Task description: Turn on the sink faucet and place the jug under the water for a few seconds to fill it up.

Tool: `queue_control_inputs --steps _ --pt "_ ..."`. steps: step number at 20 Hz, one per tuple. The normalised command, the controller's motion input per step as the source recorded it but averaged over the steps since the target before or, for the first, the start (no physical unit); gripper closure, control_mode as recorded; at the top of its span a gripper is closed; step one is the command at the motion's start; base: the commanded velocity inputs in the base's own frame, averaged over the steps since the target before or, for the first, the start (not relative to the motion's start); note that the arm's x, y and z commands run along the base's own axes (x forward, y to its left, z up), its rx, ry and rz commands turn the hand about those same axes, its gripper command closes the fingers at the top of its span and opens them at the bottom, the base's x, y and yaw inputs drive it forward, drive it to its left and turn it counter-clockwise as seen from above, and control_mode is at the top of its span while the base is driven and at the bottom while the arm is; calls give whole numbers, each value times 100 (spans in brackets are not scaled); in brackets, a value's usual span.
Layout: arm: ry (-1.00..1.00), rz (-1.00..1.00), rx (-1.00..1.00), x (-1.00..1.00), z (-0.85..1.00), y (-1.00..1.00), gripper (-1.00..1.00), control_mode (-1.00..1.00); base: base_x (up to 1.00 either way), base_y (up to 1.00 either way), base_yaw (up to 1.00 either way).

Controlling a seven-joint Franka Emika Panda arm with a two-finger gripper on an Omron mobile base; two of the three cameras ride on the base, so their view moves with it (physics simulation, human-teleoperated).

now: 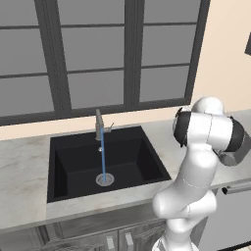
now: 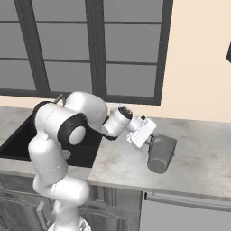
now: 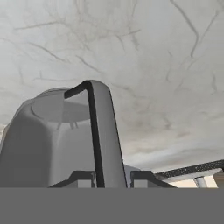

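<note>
Water (image 1: 103,164) in left view; tool (image 3: 112,178) pinches jug (image 3: 48,144) handle.

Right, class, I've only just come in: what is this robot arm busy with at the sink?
The faucet is already on: a thin blue stream of water falls into the black sink. The arm has reached to the counter right of the sink, and its gripper is shut on the handle of the grey jug. The jug is not yet under the water.

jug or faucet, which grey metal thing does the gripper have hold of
The jug, right of the sink: the gripper is shut on its handle. The faucet stands untouched, running water.
</note>
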Motion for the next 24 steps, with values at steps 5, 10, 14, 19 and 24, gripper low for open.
queue_control_inputs --steps 5,10,14,19,24 --pt "-14 36 -19 -29 28 50 100 -100 0 0 0" --pt "-14 35 -25 -49 53 60 100 -100 0 0 0" --pt "-7 31 -24 -50 85 60 100 -100 0 0 0" --pt "1 32 -16 -32 96 58 100 -100 0 0 0" --pt "17 34 -5 -4 83 61 100 -100 0 0 0"
